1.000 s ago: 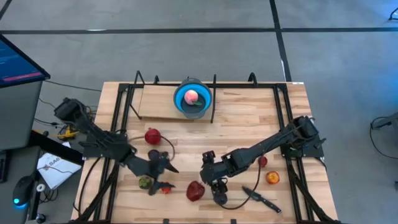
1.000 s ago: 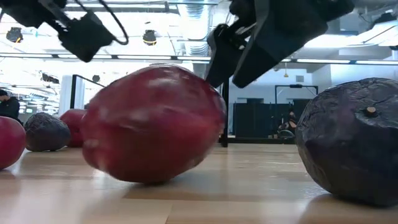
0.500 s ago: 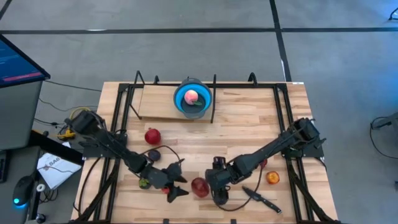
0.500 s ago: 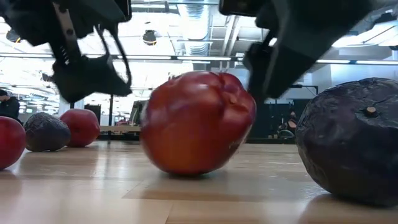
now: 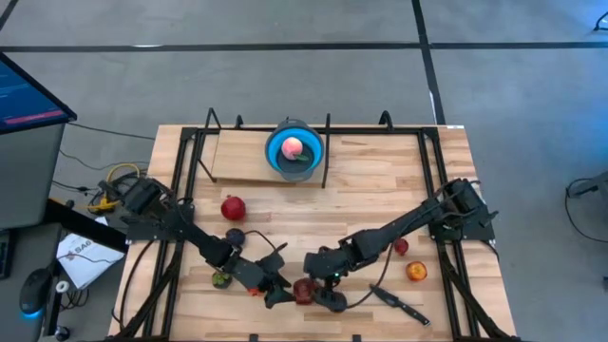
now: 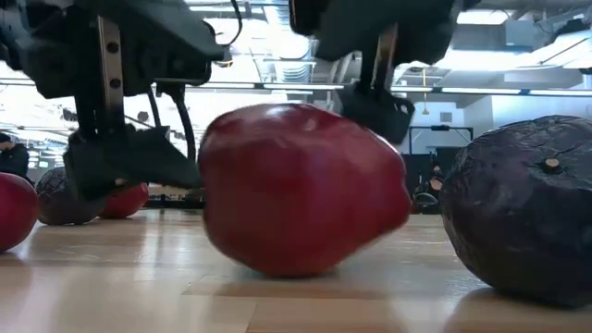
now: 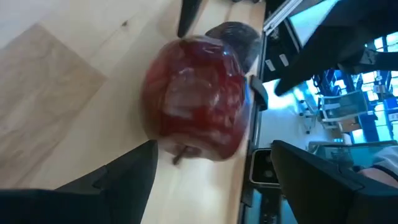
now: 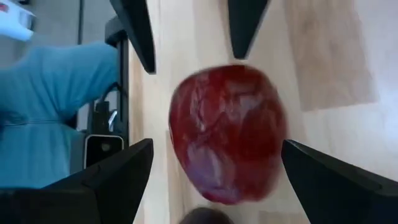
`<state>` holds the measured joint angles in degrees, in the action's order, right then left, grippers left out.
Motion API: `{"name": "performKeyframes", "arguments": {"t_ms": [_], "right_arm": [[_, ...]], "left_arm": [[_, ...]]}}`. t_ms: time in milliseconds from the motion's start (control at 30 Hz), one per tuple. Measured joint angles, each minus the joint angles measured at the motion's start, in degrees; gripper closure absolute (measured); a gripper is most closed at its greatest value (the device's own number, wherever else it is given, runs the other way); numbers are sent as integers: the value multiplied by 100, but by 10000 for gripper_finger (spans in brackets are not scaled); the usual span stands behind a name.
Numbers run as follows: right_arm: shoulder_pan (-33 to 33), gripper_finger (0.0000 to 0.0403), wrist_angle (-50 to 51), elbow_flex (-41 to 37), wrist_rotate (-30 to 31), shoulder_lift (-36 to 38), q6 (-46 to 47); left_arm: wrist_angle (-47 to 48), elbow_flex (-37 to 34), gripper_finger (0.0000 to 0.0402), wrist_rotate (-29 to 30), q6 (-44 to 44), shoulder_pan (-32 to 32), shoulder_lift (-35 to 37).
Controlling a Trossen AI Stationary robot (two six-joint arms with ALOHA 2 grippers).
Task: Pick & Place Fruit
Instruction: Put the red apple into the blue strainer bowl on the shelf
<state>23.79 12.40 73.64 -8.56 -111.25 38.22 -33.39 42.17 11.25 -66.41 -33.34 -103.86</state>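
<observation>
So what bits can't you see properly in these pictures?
- High view: the red fruit is half hidden between the left gripper and the right gripper.
- Low view: the dark purple fruit is cut off by the picture's edge.
- High view: the small greenish fruit is too tiny to name.

Red fruit (image 5: pixel 303 290) hemmed between left claw (image 5: pixel 276 291) and right claw (image 5: pixel 317 276).

red fruit (image 6: pixel 301 190): glossy, smooth | purple fruit (image 6: pixel 523 208): matt, wrinkled | table (image 6: pixel 111 291): wood
</observation>
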Motion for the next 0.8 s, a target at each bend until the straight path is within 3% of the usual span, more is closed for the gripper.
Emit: {"name": "performKeyframes", "arguments": {"t_ms": [533, 800], "right_arm": [[-99, 22, -872, 18, -362, -726, -346], [-105, 33, -1097, 84, -298, -987, -498]], "left_arm": [[-293, -20, 106, 266, 345, 11, -290], [-271, -24, 106, 499, 525, 11, -292]]}}
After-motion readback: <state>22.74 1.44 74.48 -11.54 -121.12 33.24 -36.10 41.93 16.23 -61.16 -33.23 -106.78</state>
